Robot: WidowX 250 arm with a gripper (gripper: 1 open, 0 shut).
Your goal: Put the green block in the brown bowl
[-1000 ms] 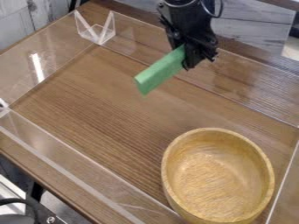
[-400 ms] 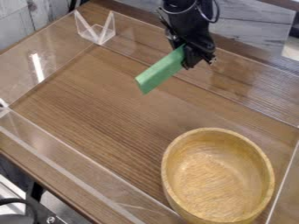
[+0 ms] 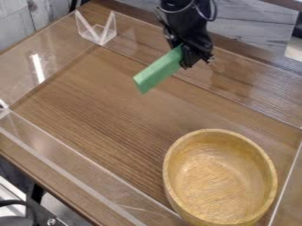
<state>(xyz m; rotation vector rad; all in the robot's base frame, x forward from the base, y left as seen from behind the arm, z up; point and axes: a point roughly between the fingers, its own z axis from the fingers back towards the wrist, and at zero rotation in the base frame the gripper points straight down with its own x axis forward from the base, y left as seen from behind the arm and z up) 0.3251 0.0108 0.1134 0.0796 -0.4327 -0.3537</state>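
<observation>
A flat green block (image 3: 157, 71) hangs tilted in the air above the wooden table, its upper right end pinched in my black gripper (image 3: 189, 55), which is shut on it near the top middle of the camera view. The block's free end points down and to the left. The brown bowl (image 3: 221, 177), round, light tan wood with thick walls, sits at the lower right, well below and to the right of the block, with nothing inside it.
Low clear acrylic walls (image 3: 73, 190) fence the wooden tabletop (image 3: 106, 115) on the left and front. A small clear plastic stand (image 3: 95, 29) sits at the back left corner.
The gripper and the green block have shifted slightly up and to the left. The bowl has not moved.
</observation>
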